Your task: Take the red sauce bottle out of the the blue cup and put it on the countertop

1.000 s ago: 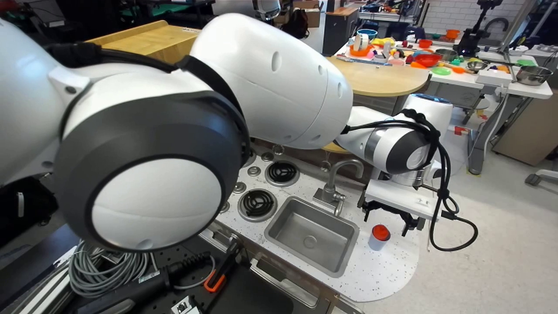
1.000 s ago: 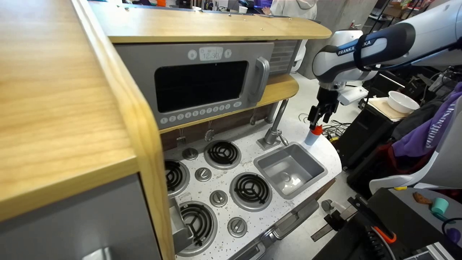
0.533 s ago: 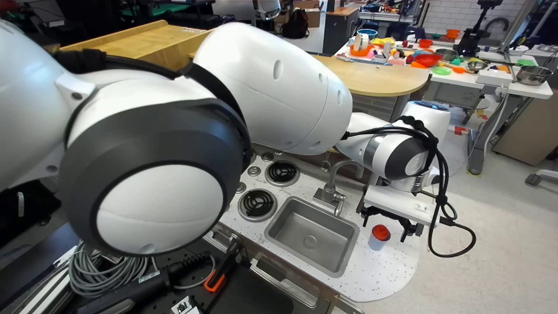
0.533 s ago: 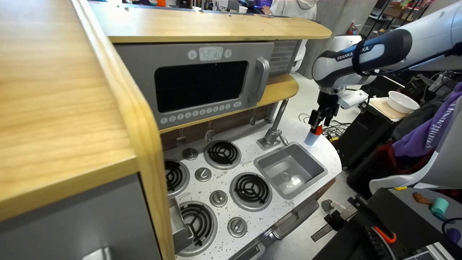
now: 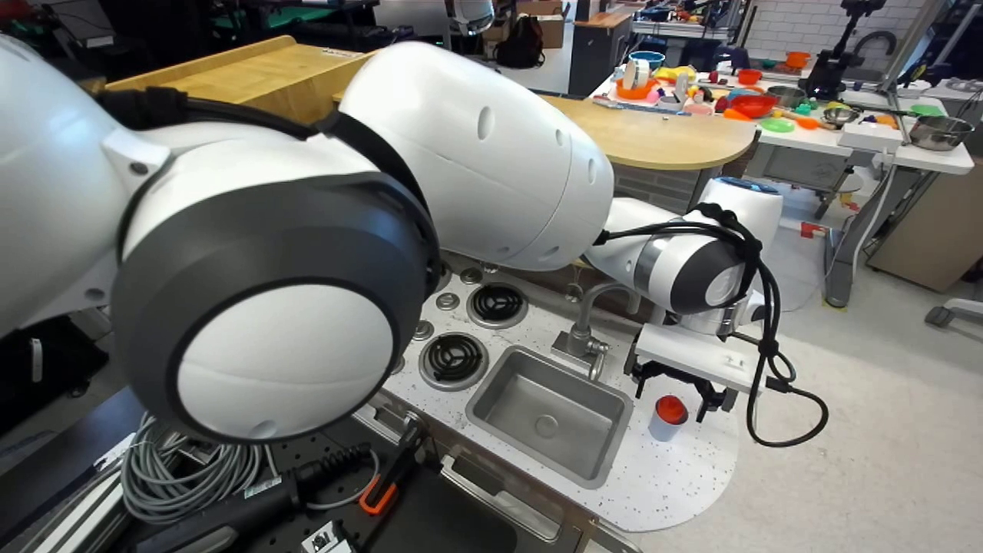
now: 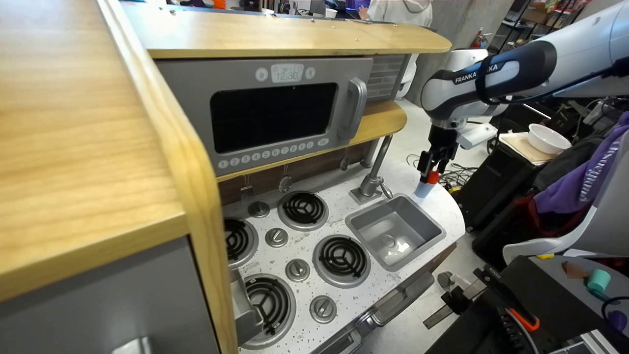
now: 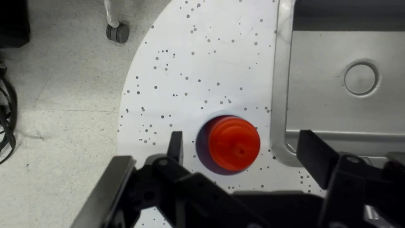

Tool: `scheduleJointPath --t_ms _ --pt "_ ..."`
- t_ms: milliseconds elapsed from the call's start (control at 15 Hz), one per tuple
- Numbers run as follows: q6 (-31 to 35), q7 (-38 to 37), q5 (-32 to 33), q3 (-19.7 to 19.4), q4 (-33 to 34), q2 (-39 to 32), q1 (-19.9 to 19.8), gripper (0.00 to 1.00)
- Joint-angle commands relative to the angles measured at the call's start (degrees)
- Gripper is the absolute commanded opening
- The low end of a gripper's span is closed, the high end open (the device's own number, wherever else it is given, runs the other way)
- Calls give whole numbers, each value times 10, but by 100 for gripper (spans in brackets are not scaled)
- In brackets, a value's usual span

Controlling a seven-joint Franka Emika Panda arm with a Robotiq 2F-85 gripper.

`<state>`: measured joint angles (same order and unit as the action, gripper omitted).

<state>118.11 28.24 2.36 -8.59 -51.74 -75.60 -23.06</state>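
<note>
The red sauce bottle (image 7: 234, 142) stands in the blue cup (image 5: 662, 430), with its red top above the rim. The cup also shows in an exterior view (image 6: 423, 189) and stands on the white speckled countertop (image 7: 190, 69), between the sink and the rounded end. The bottle's lower part is hidden in the cup. My gripper (image 7: 239, 139) is open and points down over the cup. In the wrist view its fingers are on either side of the red top, with a gap on both sides, wider towards the sink. Nothing is held.
The steel sink (image 7: 281, 79) lies right beside the cup. The faucet (image 5: 585, 330) rises behind the sink. Black burners (image 6: 342, 259) are further along the counter. A tan wooden shelf (image 6: 383, 120) overhangs the back. The counter's rounded edge drops to the floor.
My gripper has moved slightly down and to the left in both exterior views, so it is closer around the red top. The bottle and cup have not moved.
</note>
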Motion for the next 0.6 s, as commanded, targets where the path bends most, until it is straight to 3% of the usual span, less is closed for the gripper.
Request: scheduleJointPath --t_ms 0,400,533 --pt "6 14 5 1 0 1 2 61" --pt "11 15 7 -4 -3 3 4 14" --pt "11 14 8 -5 -6 7 4 13"
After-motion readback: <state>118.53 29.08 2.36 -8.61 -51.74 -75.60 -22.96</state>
